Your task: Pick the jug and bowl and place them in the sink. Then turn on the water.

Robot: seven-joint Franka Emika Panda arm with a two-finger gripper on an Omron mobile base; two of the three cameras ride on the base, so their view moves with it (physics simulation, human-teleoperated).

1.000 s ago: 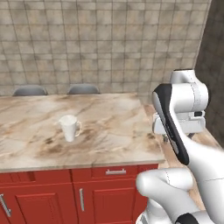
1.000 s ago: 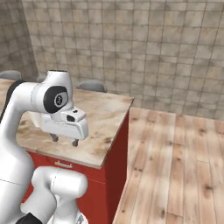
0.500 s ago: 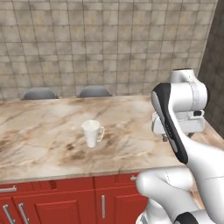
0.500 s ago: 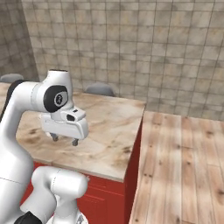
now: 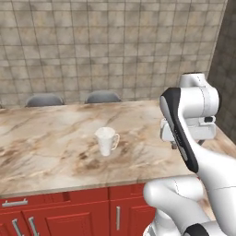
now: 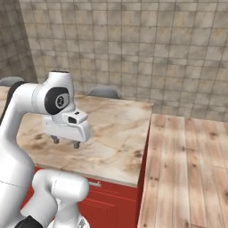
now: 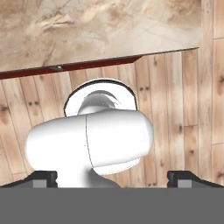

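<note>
Countertop (image 5: pixel 55 152): tan-brown marble over red cabinets (image 5: pixel 60 216), beige tiled wall (image 5: pixel 110 50) behind, wood plank floor (image 6: pixel 187 169) beside counter end. Jug (image 5: pixel 106 140) upright near counter middle. Gripper (image 6: pixel 65 142) in front of counter, well apart from jug; jaws fully spread, nothing held.

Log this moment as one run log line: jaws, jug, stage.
jaws: open, empty, in front of marble counter | small white tapered jug: upright on counter, untouched, apart from gripper | stage: jug pick not yet begun
</note>
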